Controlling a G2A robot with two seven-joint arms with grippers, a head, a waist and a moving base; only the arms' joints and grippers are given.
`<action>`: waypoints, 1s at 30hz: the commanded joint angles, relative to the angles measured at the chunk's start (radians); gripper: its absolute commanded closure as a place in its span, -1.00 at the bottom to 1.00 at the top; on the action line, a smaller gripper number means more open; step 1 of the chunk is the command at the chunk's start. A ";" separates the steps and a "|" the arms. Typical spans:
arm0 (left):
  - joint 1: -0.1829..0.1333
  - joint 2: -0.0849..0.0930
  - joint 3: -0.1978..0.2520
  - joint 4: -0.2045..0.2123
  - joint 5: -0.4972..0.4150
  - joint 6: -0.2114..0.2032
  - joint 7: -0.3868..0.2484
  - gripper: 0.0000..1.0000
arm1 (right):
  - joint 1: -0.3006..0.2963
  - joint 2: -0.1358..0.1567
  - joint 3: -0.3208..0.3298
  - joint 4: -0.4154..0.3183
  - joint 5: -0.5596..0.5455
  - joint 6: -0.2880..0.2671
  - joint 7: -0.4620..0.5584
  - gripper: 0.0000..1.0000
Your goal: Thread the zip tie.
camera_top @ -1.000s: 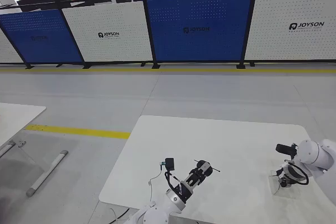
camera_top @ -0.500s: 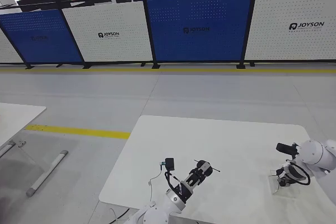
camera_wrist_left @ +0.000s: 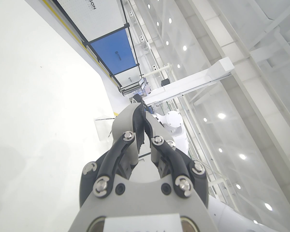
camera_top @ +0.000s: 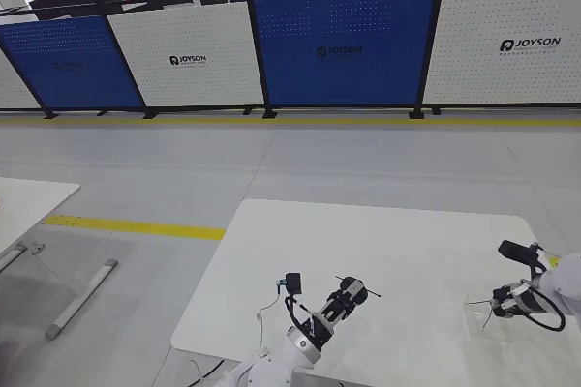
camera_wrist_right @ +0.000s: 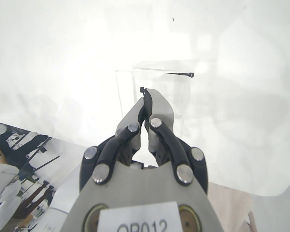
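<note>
Bare desk [camera_top: 387, 242] spreads wide between the left hand [camera_top: 354, 289] at the near edge and the right hand [camera_top: 496, 309] by the right edge. It gives open passage across the middle and far side. A clear box [camera_top: 476, 319] stands just ahead of the right hand (a tie [camera_wrist_right: 181, 74] lies on its rim), blocking the way there.

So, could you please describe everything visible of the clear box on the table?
The clear box looks like thin transparent plastic and stands upright on the white table. A black zip tie rests at its rim. The right gripper, jaws shut on a second zip tie, hangs close beside it.
</note>
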 commanded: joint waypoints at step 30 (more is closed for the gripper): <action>0.000 0.000 0.000 0.000 0.000 0.000 0.000 1.00 | -0.228 0.031 0.259 -0.108 0.163 -0.161 -0.212 1.00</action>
